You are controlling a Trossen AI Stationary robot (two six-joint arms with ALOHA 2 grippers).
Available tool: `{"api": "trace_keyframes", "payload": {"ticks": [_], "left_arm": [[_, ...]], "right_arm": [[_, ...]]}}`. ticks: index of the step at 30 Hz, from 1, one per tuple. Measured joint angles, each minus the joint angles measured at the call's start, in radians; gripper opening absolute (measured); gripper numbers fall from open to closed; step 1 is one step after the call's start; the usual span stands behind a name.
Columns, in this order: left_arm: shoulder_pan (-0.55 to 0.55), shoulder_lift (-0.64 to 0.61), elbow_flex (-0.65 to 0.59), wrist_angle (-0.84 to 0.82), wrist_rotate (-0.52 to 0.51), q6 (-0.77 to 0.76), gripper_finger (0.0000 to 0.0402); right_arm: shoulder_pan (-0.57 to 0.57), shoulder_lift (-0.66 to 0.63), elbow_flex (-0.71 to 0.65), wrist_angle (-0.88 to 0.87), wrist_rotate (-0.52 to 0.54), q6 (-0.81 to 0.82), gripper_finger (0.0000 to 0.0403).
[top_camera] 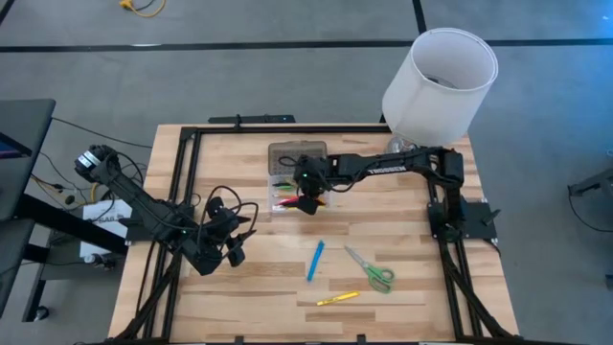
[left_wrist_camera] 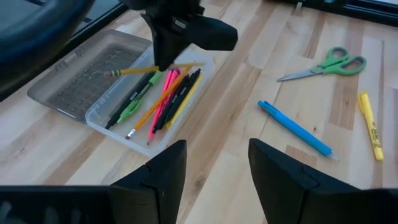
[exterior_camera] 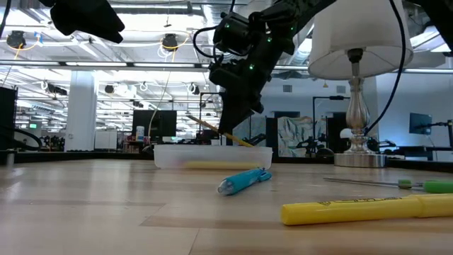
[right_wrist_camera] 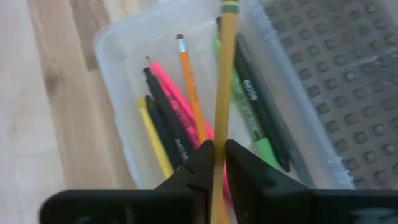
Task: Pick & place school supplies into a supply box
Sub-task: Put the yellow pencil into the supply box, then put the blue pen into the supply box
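The supply box lies open: its grey dotted lid (top_camera: 297, 153) (left_wrist_camera: 81, 87) is flat beside its clear base (top_camera: 285, 203) (left_wrist_camera: 102, 121), which holds several pens, pencils and markers (right_wrist_camera: 180, 118). My right gripper (top_camera: 307, 198) (right_wrist_camera: 214, 152) hangs over the base, shut on a yellow pencil (left_wrist_camera: 140, 71). My left gripper (top_camera: 230, 247) (left_wrist_camera: 214, 165) is open above bare wood, left of the box. A blue marker (top_camera: 315, 260), green-handled scissors (top_camera: 372, 270) and a yellow highlighter (top_camera: 337, 299) lie flat on the table nearer the front. My right gripper pinches the yellow pencil's shaft (right_wrist_camera: 219, 134) about midway along, between its two fingers, which come from above and lie across it. The pencil is lifted and tilted over the box (exterior_camera: 212, 157), eraser end (right_wrist_camera: 230, 6) higher, over the lid, other end (exterior_camera: 248, 143) low near the base's rim.
A lamp with a white shade (top_camera: 441, 72) stands at the table's far right corner, its base (exterior_camera: 357, 157) behind the right arm. Black frame rails (top_camera: 182, 182) run along the table's left, right and far edges. Bare wood lies between the box and the loose supplies.
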Motion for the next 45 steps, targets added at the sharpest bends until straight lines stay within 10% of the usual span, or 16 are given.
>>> {"api": "trace_keyframes", "payload": {"ticks": [13, 31, 45], "left_arm": [[0.0, 0.0, 0.0, 0.004, -0.005, -0.03, 0.0169], [0.001, 0.0, 0.0, 0.127, -0.031, 0.0, 0.0169], [0.077, 0.128, 0.0, 0.367, 0.17, 0.105, 0.0169]], "right_arm": [[0.006, -0.059, 0.01, -0.047, -0.008, 0.106, 0.0152], [0.272, -0.317, 0.016, -0.196, 0.12, 0.194, 0.0113], [0.547, -0.331, 0.015, -0.594, 0.221, 0.682, 0.0113]]}}
